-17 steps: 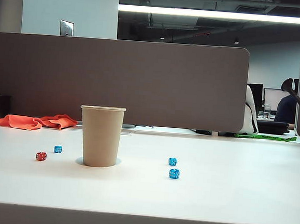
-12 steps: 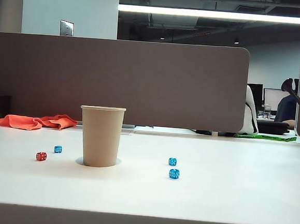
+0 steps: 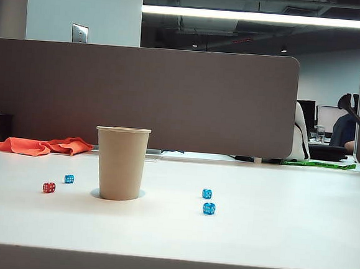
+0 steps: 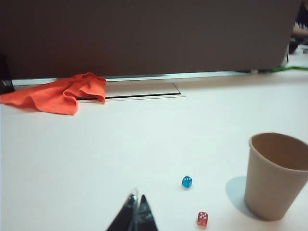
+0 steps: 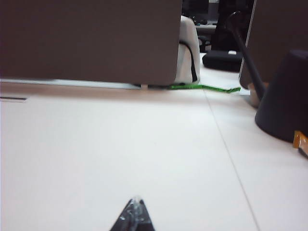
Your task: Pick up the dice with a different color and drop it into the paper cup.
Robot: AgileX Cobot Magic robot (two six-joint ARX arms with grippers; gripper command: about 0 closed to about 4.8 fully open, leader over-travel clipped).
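Observation:
The small red dice (image 3: 49, 188) lies on the white table left of the tan paper cup (image 3: 121, 163), with a blue die (image 3: 69, 179) just behind it. The left wrist view also holds the red dice (image 4: 202, 219), that blue die (image 4: 186, 181) and the cup (image 4: 276, 175). My left gripper (image 4: 136, 198) hangs shut and empty, well short of the red dice. In its own view my right gripper (image 5: 136, 201) is shut with nothing in it, over bare table. Neither gripper shows in the exterior view.
Two more blue dice (image 3: 207, 194) (image 3: 209, 208) lie right of the cup. An orange cloth (image 3: 39, 145) is bunched at the back left, in front of a brown partition (image 3: 139, 94). A dark rounded base (image 5: 284, 101) stands by the table's right side.

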